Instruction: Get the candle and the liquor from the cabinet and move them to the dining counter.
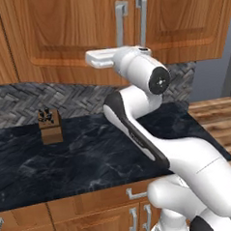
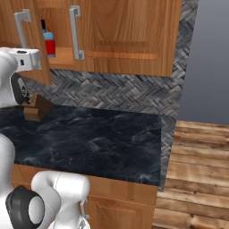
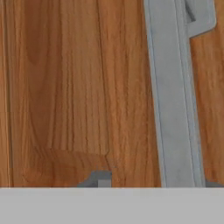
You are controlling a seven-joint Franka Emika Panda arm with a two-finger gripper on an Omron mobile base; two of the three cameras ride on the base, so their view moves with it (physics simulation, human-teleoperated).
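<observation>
The cabinet [image 1: 59,33] hangs above the counter, with two long silver bar handles [image 1: 141,19] at the middle. In the right base view its left door [image 2: 39,49] stands ajar, and in the gap stands the liquor [image 2: 49,43], red with a light blue shoulder and a black cap. The candle is hidden. My gripper [image 1: 102,58] is raised right against the lower part of the doors, at one of the handles. The hand view looks straight at the door wood, with a silver handle [image 3: 174,100] on its right. The fingers are hidden, so I cannot tell their state. The dining counter is out of view.
A brown knife block [image 1: 50,126] stands on the narrow black counter [image 1: 91,162] against the grey herringbone tiling [image 2: 112,91]. Drawer units with short pulls [image 1: 134,193] lie below. Wooden floor [image 2: 201,170] opens to the right of the counter's end.
</observation>
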